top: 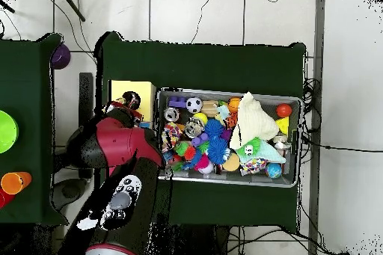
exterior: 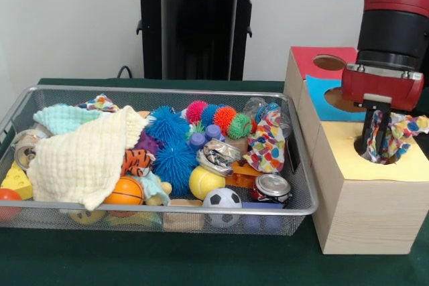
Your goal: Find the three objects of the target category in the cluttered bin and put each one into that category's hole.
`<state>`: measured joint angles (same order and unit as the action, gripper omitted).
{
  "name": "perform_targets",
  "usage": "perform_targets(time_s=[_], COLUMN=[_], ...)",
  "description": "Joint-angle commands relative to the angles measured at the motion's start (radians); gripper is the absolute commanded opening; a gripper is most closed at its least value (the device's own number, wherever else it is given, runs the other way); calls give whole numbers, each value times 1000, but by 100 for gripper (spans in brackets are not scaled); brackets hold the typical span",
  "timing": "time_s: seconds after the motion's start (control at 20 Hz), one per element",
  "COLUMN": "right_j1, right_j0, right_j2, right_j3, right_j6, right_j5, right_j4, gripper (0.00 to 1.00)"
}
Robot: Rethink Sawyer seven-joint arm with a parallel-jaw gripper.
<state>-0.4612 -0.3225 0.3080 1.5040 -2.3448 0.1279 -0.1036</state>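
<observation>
Deposit step in hand: we find the fingers (exterior: 374, 140) pinching a patterned cloth (exterior: 402, 132) into the yellow-panelled hole (exterior: 375, 155), right of frame.

Next we judge release and withdrawal are required; another patterned cloth (exterior: 267, 145) lies right in the wire bin (exterior: 167, 209), a further one (exterior: 100, 103) at its upper left.

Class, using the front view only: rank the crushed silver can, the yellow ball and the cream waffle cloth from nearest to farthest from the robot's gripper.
Gripper is at the yellow-panelled hole, right of the bin.
1. Crushed silver can: bin's right end.
2. Yellow ball: bin's middle.
3. Cream waffle cloth: bin's left part.
</observation>
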Motion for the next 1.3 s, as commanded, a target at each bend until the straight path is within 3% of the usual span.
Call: perform_targets(time_s=[0.05, 0.75, 0.8, 1.0, 1.3], right_j1=[27, 6, 4, -11, -10], right_j0=[-1, 27, 31, 61, 55], right_j2=[-19, -53, -60, -98, -91], right_j3=[41, 50, 56, 62, 58], right_j6=[-72, -50, -54, -28, -45], right_j5=[-57, -29, -49, -33, -34], right_j4=[58, 70, 75, 90, 94], gripper=[0, 0, 100, 100, 100])
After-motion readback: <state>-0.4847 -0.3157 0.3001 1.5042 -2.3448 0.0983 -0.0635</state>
